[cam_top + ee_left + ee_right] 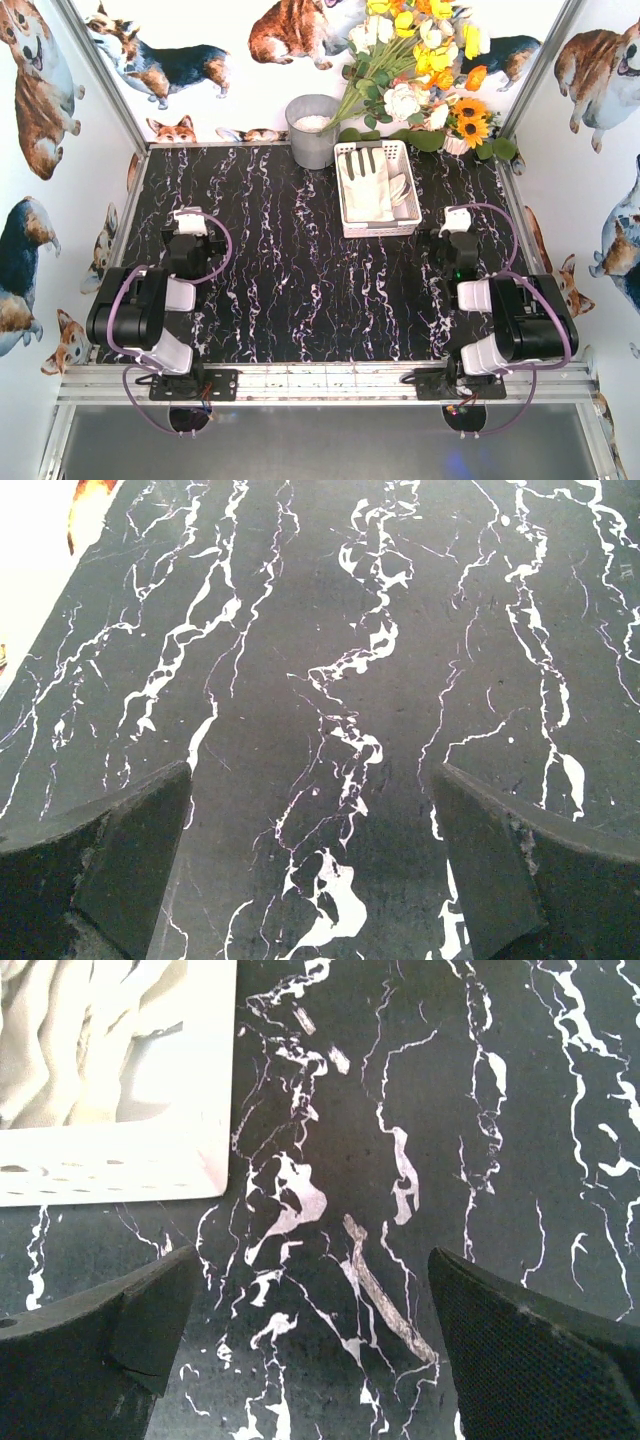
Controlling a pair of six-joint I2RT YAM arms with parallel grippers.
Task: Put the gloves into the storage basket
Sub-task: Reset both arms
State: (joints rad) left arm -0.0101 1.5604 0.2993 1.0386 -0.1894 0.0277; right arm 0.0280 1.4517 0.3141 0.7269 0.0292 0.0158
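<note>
The white slotted storage basket (410, 222) stands at the back middle of the black marbled table. The gloves (368, 185) lie piled inside it, cream-white, one showing dark grey fingers. In the right wrist view the basket's corner (150, 1170) shows at the upper left with pale glove fabric (70, 1040) inside. My left gripper (190, 217) is open and empty over the table's left side; its view (312, 825) shows only marble between the fingers. My right gripper (456, 217) is open and empty, just right of the basket (312, 1310).
A grey metal bucket (312, 131) stands left of the basket at the back. A bunch of artificial flowers (425, 70) leans over the back right corner. Walls with corgi prints enclose the table on three sides.
</note>
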